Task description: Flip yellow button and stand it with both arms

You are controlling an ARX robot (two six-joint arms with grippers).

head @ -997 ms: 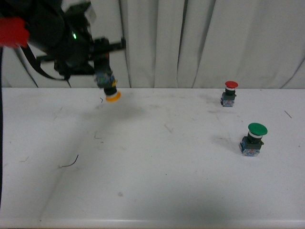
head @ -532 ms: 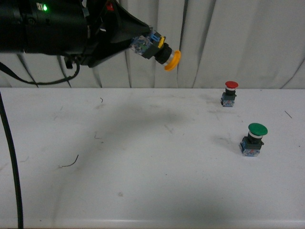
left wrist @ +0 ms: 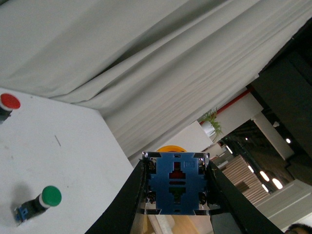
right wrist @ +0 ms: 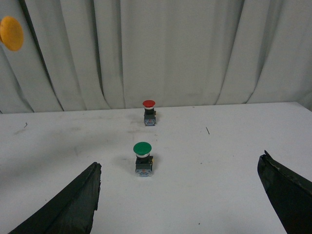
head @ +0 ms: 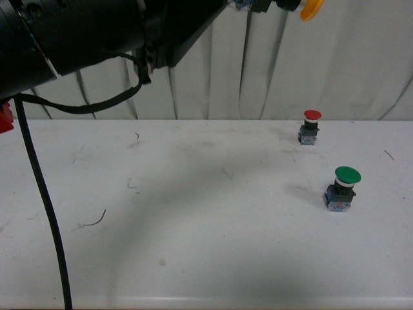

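My left gripper (left wrist: 176, 187) is shut on the yellow button (left wrist: 176, 184); its blue contact block faces the wrist camera and the yellow cap pokes out behind it. In the front view the left arm (head: 97, 32) fills the top left and holds the button high above the table, its yellow cap (head: 312, 8) at the top edge, pointing right. The cap also shows in the right wrist view (right wrist: 10, 33) at the upper left. My right gripper (right wrist: 178, 195) is open and empty above the table, fingers (right wrist: 68, 204) wide apart. The right arm does not show in the front view.
A red-capped button (head: 311, 126) stands upright at the back right of the white table (head: 193, 245). A larger green-capped button (head: 342, 188) stands nearer, right of centre. A black cable (head: 45, 206) hangs at the left. White curtains hang behind the table.
My left arm has lifted the yellow button from just above the table at the back left, up and to the right, to the top of the front view. Its cap has turned from downward to sideways.
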